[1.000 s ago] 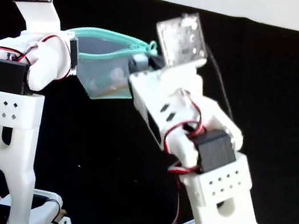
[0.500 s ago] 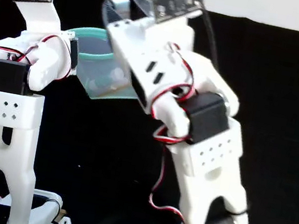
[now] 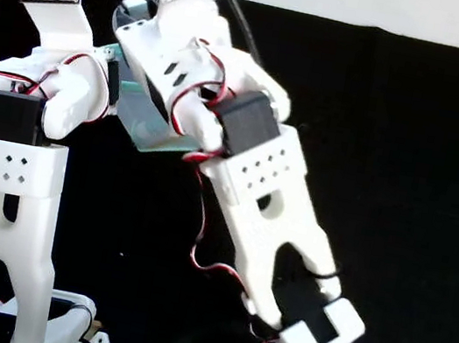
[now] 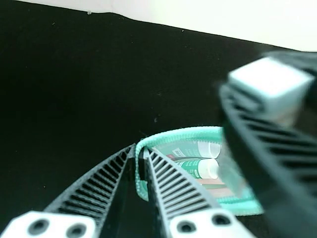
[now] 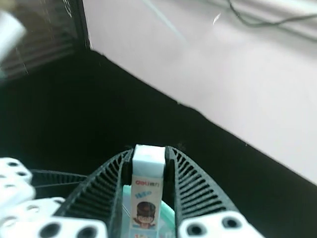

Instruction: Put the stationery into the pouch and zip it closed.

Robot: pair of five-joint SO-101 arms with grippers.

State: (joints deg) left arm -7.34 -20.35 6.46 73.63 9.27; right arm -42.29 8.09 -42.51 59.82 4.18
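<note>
A clear pouch [image 4: 184,133] with a teal zip rim hangs above the black table, its mouth open. My left gripper [image 4: 140,151] is shut on that rim. Inside lie a white-capped tube [image 4: 198,166] and other stationery. My right gripper [image 5: 148,149] is shut on a pale blue eraser [image 5: 147,186] with a printed sleeve, held above the pouch's teal edge [image 5: 169,210]. The left wrist view shows that eraser [image 4: 267,85] just over the open mouth. From above, the right arm [image 3: 220,125] crosses in front of the pouch [image 3: 144,125], hiding most of it.
Black cloth [image 3: 408,167] covers the table, with a white wall [image 5: 223,74] behind it. A cable [image 5: 267,20] runs along the wall. Both arm bases [image 3: 0,211] stand at the near edge, and the right arm's forearm [image 3: 281,234] slants across the middle.
The right arm has swung up and to the left from the pouch's right end to above its mouth, now covering most of it. The left arm and pouch have stayed put.
</note>
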